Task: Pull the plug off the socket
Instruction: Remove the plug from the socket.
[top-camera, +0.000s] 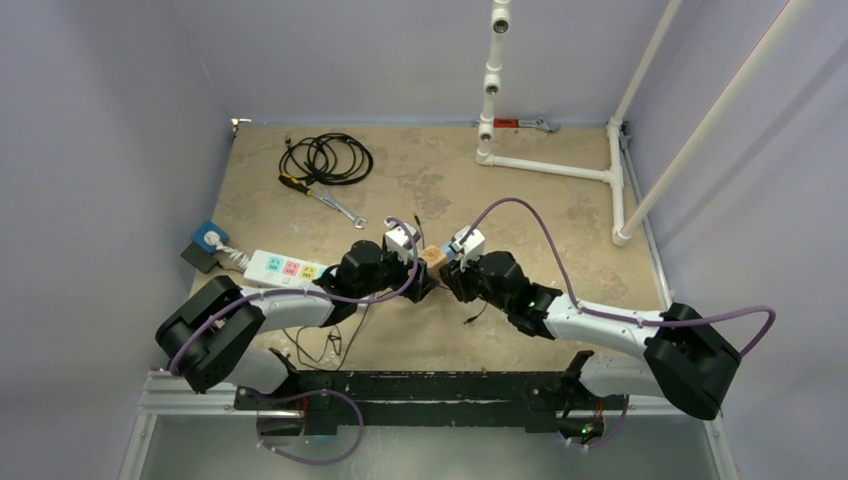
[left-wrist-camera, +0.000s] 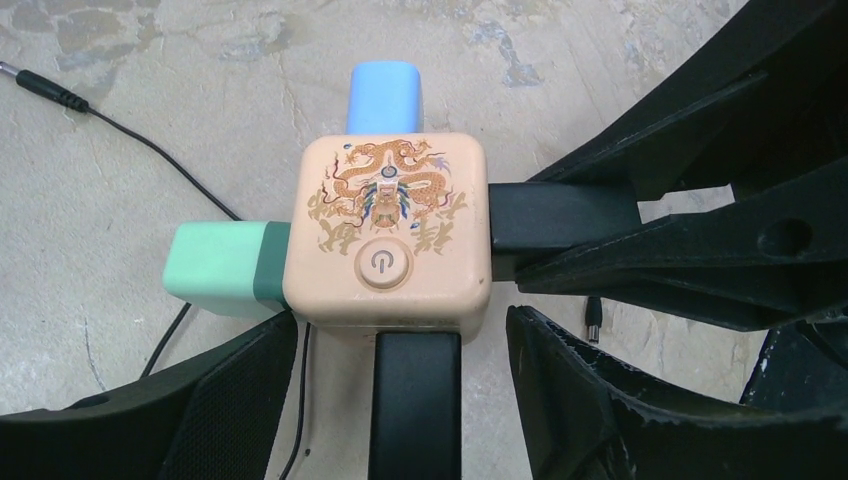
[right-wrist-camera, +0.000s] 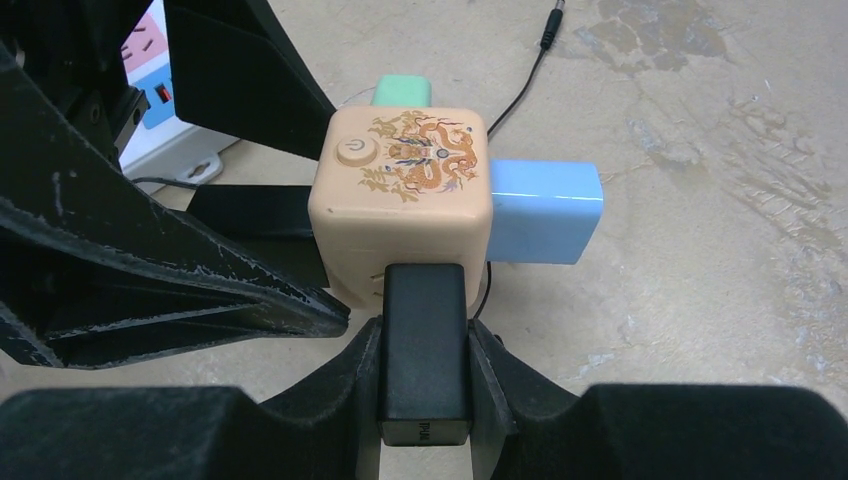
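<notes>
The socket is a beige cube (left-wrist-camera: 385, 235) (right-wrist-camera: 400, 195) (top-camera: 432, 257) with a dragon print and a power button on top. It hangs in the air between both grippers. A blue plug (left-wrist-camera: 385, 95) and a green plug (left-wrist-camera: 215, 268) sit in two of its sides, and black plugs sit in the other two. My right gripper (right-wrist-camera: 424, 375) is shut on one black plug (right-wrist-camera: 424, 345). My left gripper (left-wrist-camera: 405, 400) is open, its fingers (left-wrist-camera: 600, 400) standing apart on both sides of the other black plug (left-wrist-camera: 415, 400).
A white power strip (top-camera: 285, 268) lies left of the arms, with a blue plug (top-camera: 210, 238) beside it. A coiled black cable (top-camera: 325, 158), a screwdriver and a wrench (top-camera: 335, 203) lie farther back. A white pipe frame (top-camera: 560, 165) stands at the back right. A thin black lead (left-wrist-camera: 45, 88) trails near the cube.
</notes>
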